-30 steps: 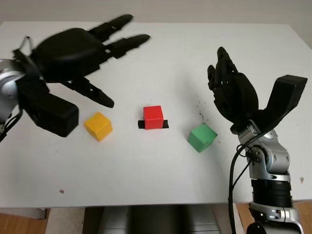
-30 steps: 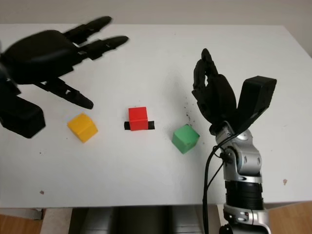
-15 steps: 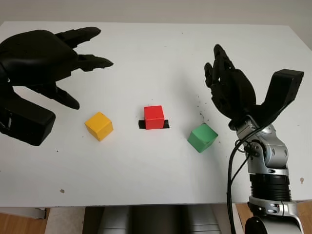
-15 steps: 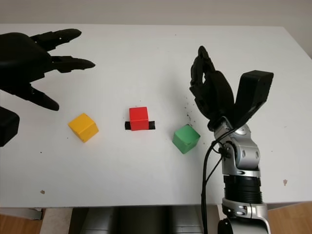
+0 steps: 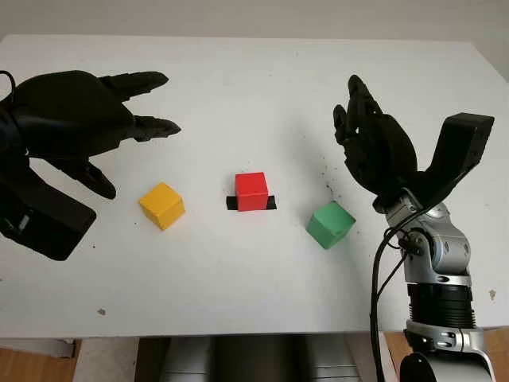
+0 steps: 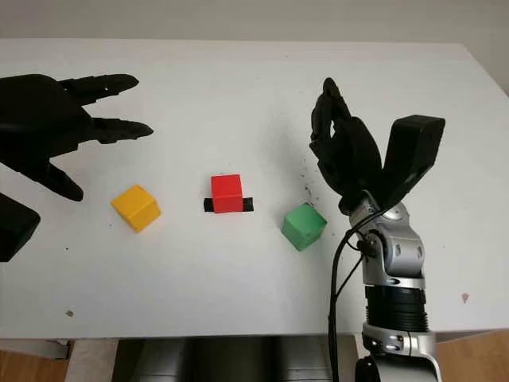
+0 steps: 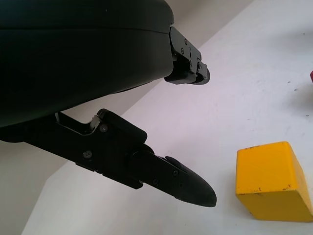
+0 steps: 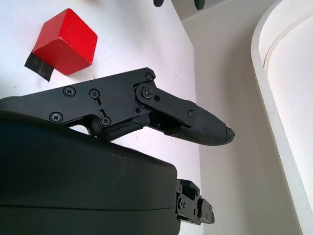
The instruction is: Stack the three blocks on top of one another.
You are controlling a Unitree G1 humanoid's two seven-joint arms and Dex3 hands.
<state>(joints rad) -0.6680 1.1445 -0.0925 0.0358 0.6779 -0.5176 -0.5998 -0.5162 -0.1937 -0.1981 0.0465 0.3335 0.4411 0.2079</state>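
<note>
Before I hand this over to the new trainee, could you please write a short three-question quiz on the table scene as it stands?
1. True or false: the red block sits on a strip of black tape.
2. Which block lies nearest the left hand? A) green block B) red block C) yellow block
3. Fill in: the right hand holds ____.

Key: 1 true; 2 C; 3 nothing. No blocks are stacked yet; all three lie apart on the white table.

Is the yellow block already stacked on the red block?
No: the yellow block sits on the table by itself, apart from the red block, with bare table between them.
</note>
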